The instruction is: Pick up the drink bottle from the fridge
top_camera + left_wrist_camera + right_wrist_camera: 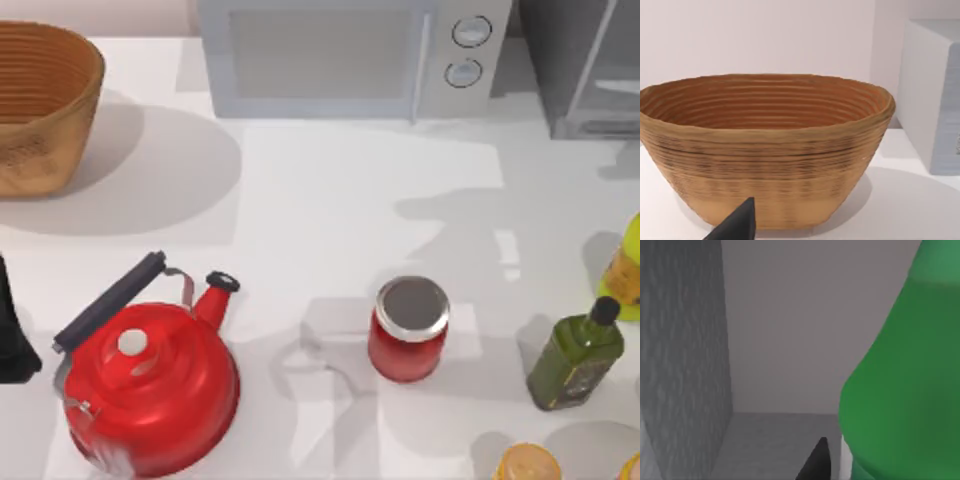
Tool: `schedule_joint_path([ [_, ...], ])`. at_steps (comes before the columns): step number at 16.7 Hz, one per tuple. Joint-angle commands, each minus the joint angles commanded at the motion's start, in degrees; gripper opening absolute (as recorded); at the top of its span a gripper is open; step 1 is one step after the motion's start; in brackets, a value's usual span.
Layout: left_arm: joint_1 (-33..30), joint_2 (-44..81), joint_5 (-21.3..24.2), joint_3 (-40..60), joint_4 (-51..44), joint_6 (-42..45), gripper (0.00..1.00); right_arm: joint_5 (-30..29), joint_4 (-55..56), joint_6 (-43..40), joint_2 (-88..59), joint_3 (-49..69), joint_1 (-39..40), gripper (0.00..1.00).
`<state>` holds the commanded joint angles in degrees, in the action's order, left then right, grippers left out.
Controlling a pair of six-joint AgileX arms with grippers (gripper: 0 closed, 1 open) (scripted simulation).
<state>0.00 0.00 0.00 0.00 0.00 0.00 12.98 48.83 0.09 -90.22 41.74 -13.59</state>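
Overhead camera looking down on table, left wrist close facing basket, right wrist inside fridge

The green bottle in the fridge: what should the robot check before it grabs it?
1. Right gripper inside the dark grey fridge: ok, grey inner walls surround it.
2. Bright green drink bottle near: ok, it looms right beside a dark fingertip.
3. Fingers on both sides of the bottle: cannot tell.
4. Bottle upright: cannot tell.
5. Left gripper out of the way: ok, facing the woven wicker basket at the table's left.
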Motion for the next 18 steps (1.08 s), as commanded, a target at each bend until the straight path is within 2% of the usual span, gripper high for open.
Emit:
schedule_joint_path([
  [11,0.00,0.00,0.00,0.00,0.00,0.00,1.00,-8.87,-34.56,0.15,67.48,-29.69,9.38,0.00],
  [15,0.00,0.00,0.00,0.00,0.00,0.00,1.00,-11.64,-44.37,0.04,83.54,-38.00,12.19,0.00],
  [18,0.00,0.00,0.00,0.00,0.00,0.00,1.00,-12.81,-48.26,-0.06,89.36,-41.27,13.41,0.00],
])
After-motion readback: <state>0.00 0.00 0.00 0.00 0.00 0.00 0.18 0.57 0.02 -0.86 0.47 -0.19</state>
